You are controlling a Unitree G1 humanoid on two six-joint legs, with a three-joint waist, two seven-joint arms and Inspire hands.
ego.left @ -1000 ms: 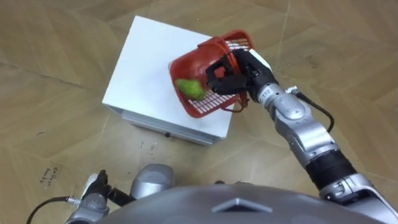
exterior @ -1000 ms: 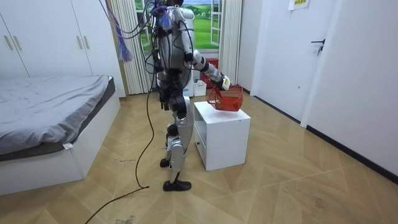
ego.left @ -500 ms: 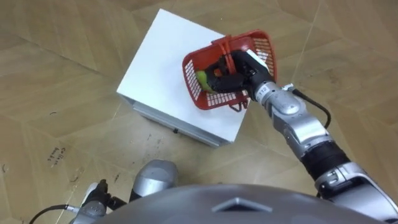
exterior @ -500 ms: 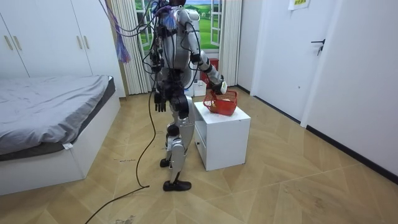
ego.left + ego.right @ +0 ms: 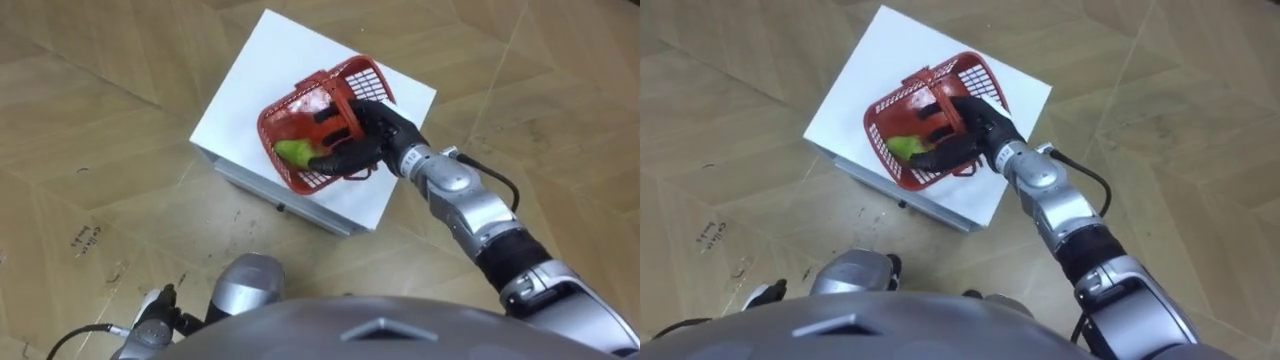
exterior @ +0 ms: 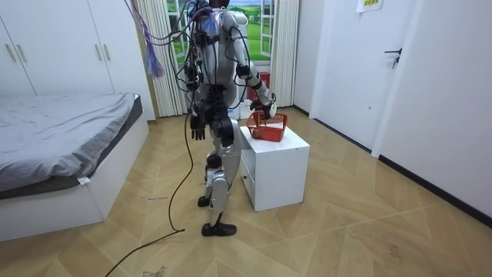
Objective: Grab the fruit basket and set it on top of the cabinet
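Note:
The red plastic fruit basket sits upright on the white cabinet, roughly in the middle. A green fruit lies inside it. My right hand is over the basket's right half, by the handle, with its fingers stretched out and the thumb pointing into the basket; it looks open, not clasped round the handle. In the room view I stand at the cabinet, right arm reaching down to the basket. My left hand hangs at my side with relaxed fingers.
The cabinet stands on a wooden parquet floor with free room all around. A bed is on the room view's left, wardrobes behind it, and a door on the right wall.
The basket hung tilted from my right hand above the cabinet; it has come down onto the top and stands level. The hand's fingers have uncurled from the handle.

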